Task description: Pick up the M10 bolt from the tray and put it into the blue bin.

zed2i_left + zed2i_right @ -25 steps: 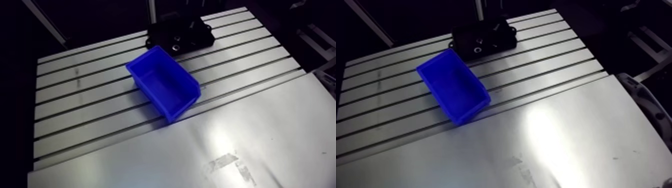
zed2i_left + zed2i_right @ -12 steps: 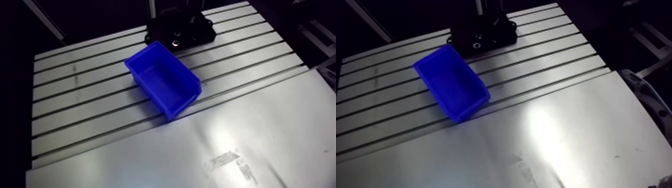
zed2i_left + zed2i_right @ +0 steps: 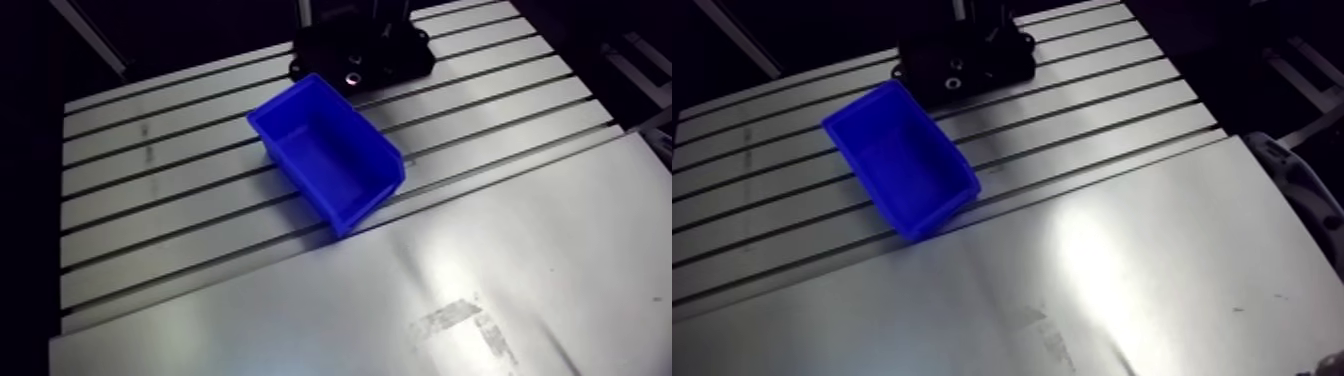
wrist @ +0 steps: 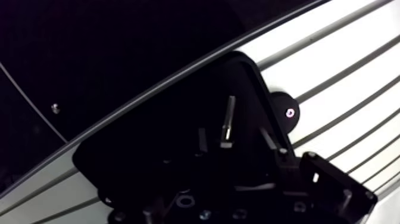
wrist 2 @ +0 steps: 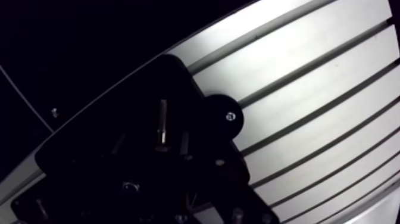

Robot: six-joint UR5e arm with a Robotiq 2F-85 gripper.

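Arm view shifted slightly, M10 bolt [image 4: 228, 122] lying in black tray [image 4: 137, 161], state of fingers cannot be told

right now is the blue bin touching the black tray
Cannot tell: in the arm view a corner of the blue bin overlaps the black tray, hiding any gap.

Slotted aluminium table [image 3: 150, 205], a scuffed smooth metal sheet [image 3: 300, 320] over its near side.

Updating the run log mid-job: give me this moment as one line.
M10 bolt: in black tray, not yet picked | blue bin: empty, on slotted table near tray | stage: pre-grasp
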